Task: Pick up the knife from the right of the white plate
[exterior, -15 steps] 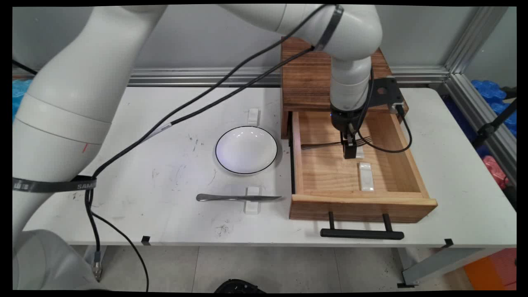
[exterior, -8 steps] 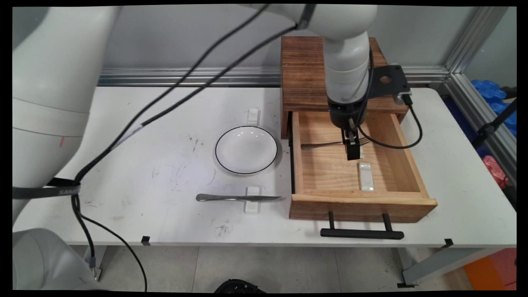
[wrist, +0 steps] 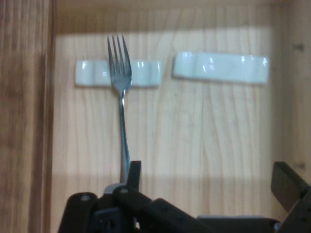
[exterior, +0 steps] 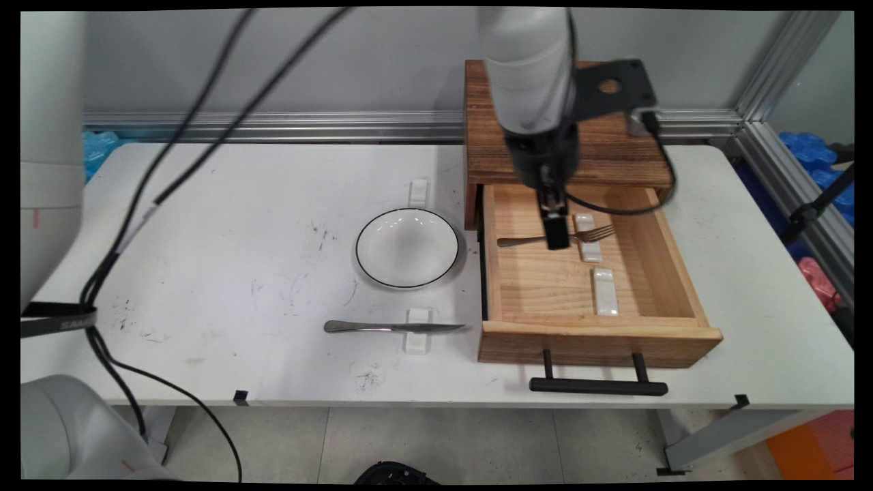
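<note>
Gripper [exterior: 556, 240] has shifted left and up off the rest [exterior: 588, 238], uncovering it.
It hangs right of centre over the open drawer [exterior: 600, 341], above the handle of the fork [exterior: 539, 240], fingers spread apart and empty. The fork's tines lie on that rest; a second rest [exterior: 605, 291] sits just below. A plate [exterior: 407, 247] and knife [exterior: 393, 327] lie left of the drawer.

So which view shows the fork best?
The hand view: the fork's upper part lies unobstructed, tines across a white rest, every prong visible. In the main view the gripper covers the middle of its handle, leaving only the tines and handle end showing.
</note>
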Tool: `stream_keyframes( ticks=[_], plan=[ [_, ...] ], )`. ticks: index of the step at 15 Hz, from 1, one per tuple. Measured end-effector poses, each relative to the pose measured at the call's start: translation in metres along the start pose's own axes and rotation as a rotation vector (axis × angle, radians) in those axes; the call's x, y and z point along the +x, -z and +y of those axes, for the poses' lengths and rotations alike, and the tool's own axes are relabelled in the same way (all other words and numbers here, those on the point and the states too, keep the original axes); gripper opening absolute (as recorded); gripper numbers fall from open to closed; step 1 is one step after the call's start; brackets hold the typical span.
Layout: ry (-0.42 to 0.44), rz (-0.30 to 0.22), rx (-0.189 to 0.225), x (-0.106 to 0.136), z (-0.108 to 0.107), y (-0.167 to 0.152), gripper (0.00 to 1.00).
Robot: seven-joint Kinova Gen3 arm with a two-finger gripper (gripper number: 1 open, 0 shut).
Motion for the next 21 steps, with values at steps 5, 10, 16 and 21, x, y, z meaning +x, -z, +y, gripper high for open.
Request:
stream_keyframes(
  ticks=[5,10,16,21],
  plan=[
    [-0.022,-0.008,-0.041,-0.073,-0.001,0.046,1.0],
    [-0.016,-0.005,-0.08,-0.142,0.002,0.07,1.0],
    [-0.009,0.011,-0.101,-0.219,0.015,0.065,1.0],
    [-0.014,0.022,-0.121,-0.26,0.03,0.043,1.0]
  ],
)
